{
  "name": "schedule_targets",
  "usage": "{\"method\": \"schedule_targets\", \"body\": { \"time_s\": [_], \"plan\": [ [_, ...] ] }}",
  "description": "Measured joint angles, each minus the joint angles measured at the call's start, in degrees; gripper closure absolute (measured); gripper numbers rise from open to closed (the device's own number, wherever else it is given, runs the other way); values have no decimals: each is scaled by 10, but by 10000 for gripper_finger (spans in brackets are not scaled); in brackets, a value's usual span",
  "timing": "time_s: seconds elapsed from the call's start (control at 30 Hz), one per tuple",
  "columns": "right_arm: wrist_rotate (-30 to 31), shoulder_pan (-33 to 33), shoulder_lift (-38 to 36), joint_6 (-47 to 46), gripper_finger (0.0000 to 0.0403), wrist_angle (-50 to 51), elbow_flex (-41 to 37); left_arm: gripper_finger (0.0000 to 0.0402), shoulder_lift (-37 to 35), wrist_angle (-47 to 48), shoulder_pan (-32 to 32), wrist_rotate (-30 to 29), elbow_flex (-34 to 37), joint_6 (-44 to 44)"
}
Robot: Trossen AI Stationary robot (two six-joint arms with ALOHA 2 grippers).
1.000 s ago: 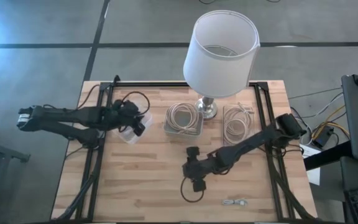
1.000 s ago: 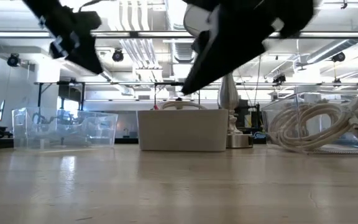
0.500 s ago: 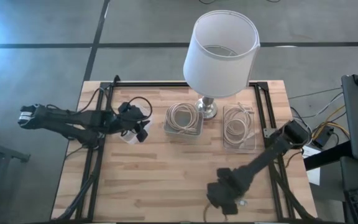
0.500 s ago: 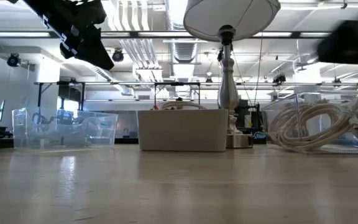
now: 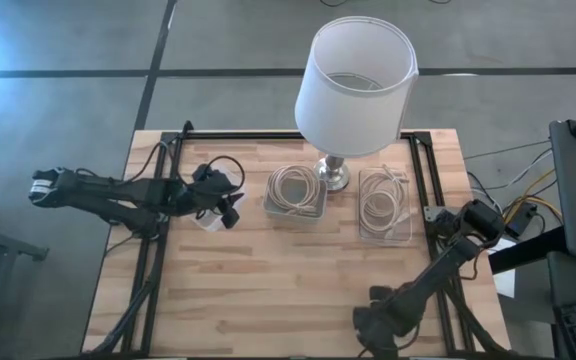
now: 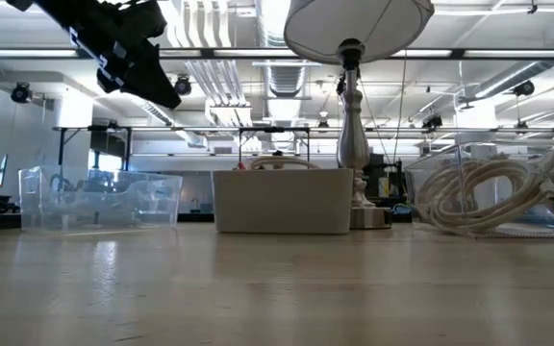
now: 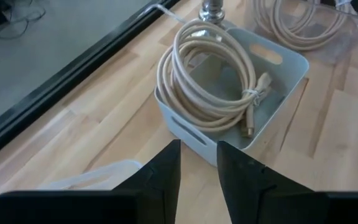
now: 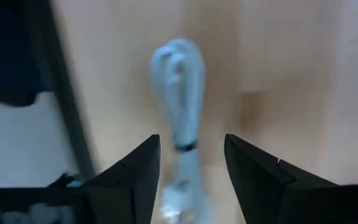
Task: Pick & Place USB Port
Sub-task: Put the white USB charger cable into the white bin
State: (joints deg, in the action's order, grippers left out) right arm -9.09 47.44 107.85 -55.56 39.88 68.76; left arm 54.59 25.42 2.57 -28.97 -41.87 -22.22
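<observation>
Moving since earlier: the right arm has swung from the middle of the surface [image 5: 238,290] down to its near right edge, and it no longer shows in the low view; the left arm has shifted only slightly over the clear tub.
Right hand [image 8: 188,162]: low over the near right edge of the surface in the high view [image 5: 380,328]; its two dark fingers [image 8: 257,177] stand apart with a clear gap, holding nothing.
USB cable [image 8: 180,93]: a small pale bundled cable lying on the wood straight ahead of the right hand's fingers, showing in the gap between them; whether they touch it cannot be told. The arm hides it in the high view.
Left hand [image 7: 197,168]: raised above the surface's left part, over the clear tub [image 6: 99,197]; its fingers sit close together with only a narrow slit, empty. It points toward the white bin.
Containers, counted: three in a row across the surface, the clear tub at left, one white bin [image 5: 295,196] in the middle, one clear tray [image 5: 384,205] at right.
Cable coils, counted: two beige coils, one in the white bin [image 7: 213,74], one in the clear tray [image 6: 484,192].
Lamp: one, with a white shade [image 5: 361,85], its metal base just behind the white bin.
</observation>
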Motion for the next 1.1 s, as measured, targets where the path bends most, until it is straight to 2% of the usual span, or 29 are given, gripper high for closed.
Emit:
{"method": "schedule_targets", "body": {
  "time_s": [0.13,0.37,0.53,0.7,0.77,0.87,0.97,1.03,1.1],
  "plan": [
    [70,7,0,-9,238,1,-21,296,0,-23,0,0,0,19],
    [91,7,-3,-24,267,-13,-39,296,0,-51,0,0,0,31],
    [124,2,0,53,316,-9,-30,296,0,-55,0,0,0,21],
    [225,-19,2,123,376,-34,-19,296,12,-55,0,0,1,18],
    [270,-27,2,161,378,-39,-11,296,17,-57,1,2,5,18],
    [360,-44,2,236,371,-48,9,296,27,-81,4,41,17,20],
    [469,-72,2,318,360,-57,31,296,43,-132,13,111,34,42],
    [498,-94,0,365,357,-70,49,296,55,-183,26,156,51,69],
    [498,-112,-6,415,358,-80,65,296,67,-239,41,193,67,96]
  ]
}}
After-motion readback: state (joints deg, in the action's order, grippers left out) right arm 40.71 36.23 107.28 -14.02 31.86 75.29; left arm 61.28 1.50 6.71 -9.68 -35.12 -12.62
